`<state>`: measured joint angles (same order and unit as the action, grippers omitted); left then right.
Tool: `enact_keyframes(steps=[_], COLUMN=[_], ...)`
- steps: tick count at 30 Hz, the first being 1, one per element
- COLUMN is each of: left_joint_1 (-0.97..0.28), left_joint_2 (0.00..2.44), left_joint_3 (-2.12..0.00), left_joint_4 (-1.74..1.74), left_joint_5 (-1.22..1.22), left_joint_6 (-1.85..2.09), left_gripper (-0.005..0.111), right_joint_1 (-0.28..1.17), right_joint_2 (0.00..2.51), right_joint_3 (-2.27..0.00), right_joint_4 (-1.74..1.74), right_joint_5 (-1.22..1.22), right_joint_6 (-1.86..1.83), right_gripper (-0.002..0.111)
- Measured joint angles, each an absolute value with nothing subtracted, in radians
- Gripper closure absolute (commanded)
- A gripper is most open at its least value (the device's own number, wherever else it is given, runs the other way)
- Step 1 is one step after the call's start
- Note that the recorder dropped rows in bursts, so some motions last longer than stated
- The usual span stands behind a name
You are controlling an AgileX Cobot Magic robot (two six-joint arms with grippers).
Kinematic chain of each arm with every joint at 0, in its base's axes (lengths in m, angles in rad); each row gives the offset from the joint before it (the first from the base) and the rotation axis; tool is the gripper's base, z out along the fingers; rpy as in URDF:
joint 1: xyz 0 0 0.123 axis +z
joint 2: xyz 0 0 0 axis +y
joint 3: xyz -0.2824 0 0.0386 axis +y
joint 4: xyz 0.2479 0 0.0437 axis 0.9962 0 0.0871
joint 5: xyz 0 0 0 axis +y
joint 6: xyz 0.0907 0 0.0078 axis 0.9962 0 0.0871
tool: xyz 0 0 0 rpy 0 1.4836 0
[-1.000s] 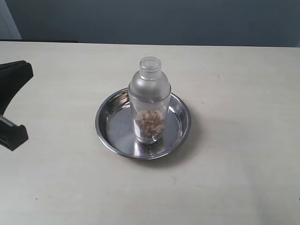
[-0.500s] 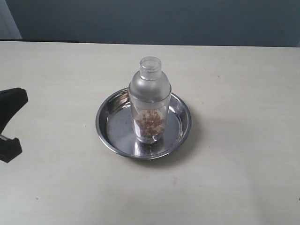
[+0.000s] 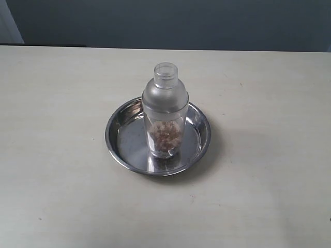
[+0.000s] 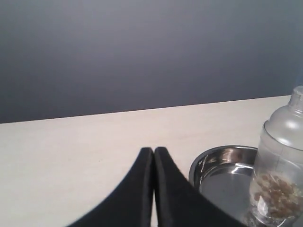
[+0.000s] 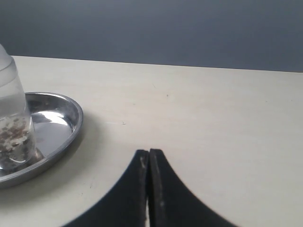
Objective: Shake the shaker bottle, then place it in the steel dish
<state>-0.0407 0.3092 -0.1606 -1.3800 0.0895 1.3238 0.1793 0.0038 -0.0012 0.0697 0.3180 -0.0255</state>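
Moved: left fingers (image 4: 137, 189) gone from exterior view.
Bottle (image 3: 165, 111): upright in dish (image 3: 126, 144), between both arms.
Grip: left, right fingers (image 5: 161, 189) clenched, empty.

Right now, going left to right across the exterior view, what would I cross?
table → left rim of the steel dish → shaker bottle standing upright inside the dish → the dish's right rim → table again.
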Motion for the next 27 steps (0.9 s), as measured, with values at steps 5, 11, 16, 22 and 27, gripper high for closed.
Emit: enact_keyframes(steps=[5,11,16,22,27], left_joint_1=[-0.004,0.099,0.163,0.186,0.188], left_joint_2=[0.276,0.208,0.101,0.025,0.011], left_joint_3=[-0.126,-0.074,-0.022,-0.005,-0.003], left_joint_4=[-0.743,-0.303,-0.261,-0.244,-0.237], left_joint_5=[0.105,0.216,0.288,0.331,0.275], left_joint_6=[0.617,0.076,0.033,0.029,0.029], left_gripper=[0.106,0.106,0.106,0.106,0.106], right_joint_1=[0.179,0.179,0.179,0.179,0.179], right_joint_2=[0.004,0.004,0.004,0.004,0.004], right_joint_3=[-0.001,-0.001,-0.001,-0.001,-0.001], right_joint_4=[0.07,0.07,0.07,0.07,0.07], right_joint_5=[0.318,0.318,0.318,0.318,0.318], right_joint_6=[-0.025,-0.025,-0.025,-0.025,-0.025], right_gripper=[0.109,0.109,0.109,0.109,0.109])
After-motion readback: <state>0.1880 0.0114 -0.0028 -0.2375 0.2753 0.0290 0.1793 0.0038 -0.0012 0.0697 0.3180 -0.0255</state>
